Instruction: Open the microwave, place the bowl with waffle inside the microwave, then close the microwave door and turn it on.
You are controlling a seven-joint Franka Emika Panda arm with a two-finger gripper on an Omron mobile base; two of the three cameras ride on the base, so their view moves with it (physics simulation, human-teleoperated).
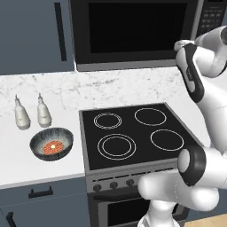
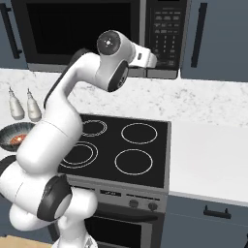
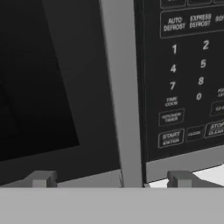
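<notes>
The microwave (image 1: 133, 62) hangs above the stove, and its microwave door (image 1: 133, 29) with the dark window is closed. My gripper (image 3: 111, 179) is open and holds nothing. It is close up to the microwave's lower front, straddling the steel-grey strip (image 3: 120, 87) between the door glass (image 3: 43, 78) and the keypad (image 3: 188, 78). My hand (image 2: 145, 58) reaches toward that spot in the right base view. The dark speckled bowl (image 1: 51, 144) sits on the counter left of the stove, far below my gripper. The orange-red waffle (image 1: 53, 146) lies in the bowl.
The black four-ring stove (image 1: 133, 133) lies under the microwave. Two pale bottles (image 1: 21, 116) (image 1: 43, 111) stand behind the bowl. Grey cabinets flank the microwave. White counter (image 2: 208, 160) extends right of the stove.
</notes>
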